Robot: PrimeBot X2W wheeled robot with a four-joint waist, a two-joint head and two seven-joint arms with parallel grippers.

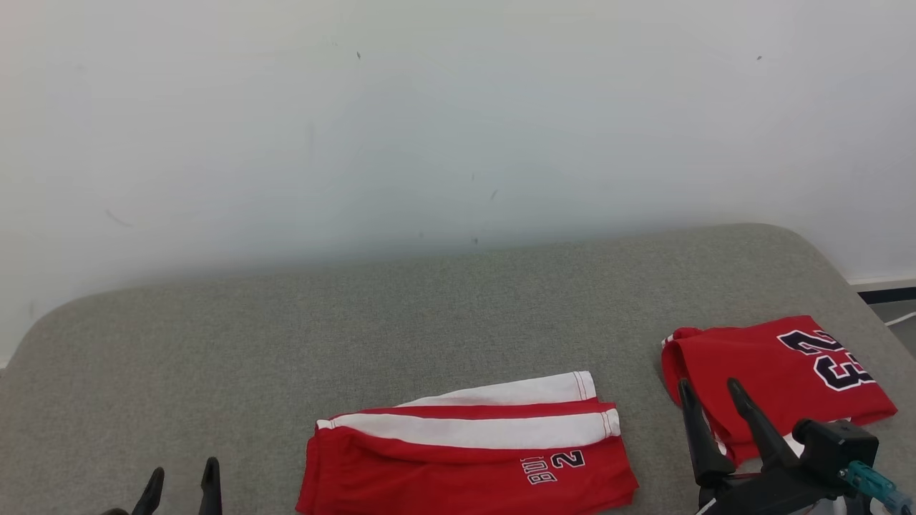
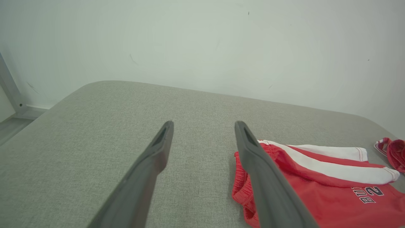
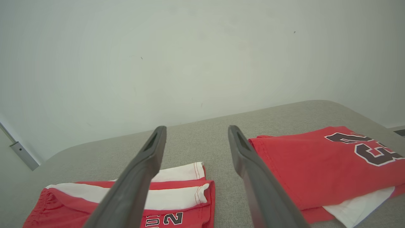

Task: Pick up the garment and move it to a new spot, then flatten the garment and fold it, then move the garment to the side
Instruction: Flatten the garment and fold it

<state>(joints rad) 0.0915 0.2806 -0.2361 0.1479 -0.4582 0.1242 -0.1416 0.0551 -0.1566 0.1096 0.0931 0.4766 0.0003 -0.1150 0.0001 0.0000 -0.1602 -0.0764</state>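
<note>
Red shorts [image 1: 465,465] with white side stripes lie folded on the grey padded table [image 1: 358,336], near its front middle; they also appear as shorts [image 2: 316,196] and shorts [image 3: 174,199]. A folded red jersey [image 1: 773,372] with dark numbers lies to their right, seen too as jersey [image 3: 310,164] and jersey [image 2: 395,152]. My left gripper [image 1: 182,476] [image 2: 204,125] hovers open over bare table left of the shorts. Above the jersey's near left edge, my right gripper [image 1: 710,390] [image 3: 196,129] stands open and holds nothing.
A pale wall [image 1: 429,129] rises right behind the table's far edge. The table's rounded right corner [image 1: 809,250] drops to a floor strip with a dark baseboard [image 1: 887,295]. A metal frame post [image 2: 11,91] stands at the far left.
</note>
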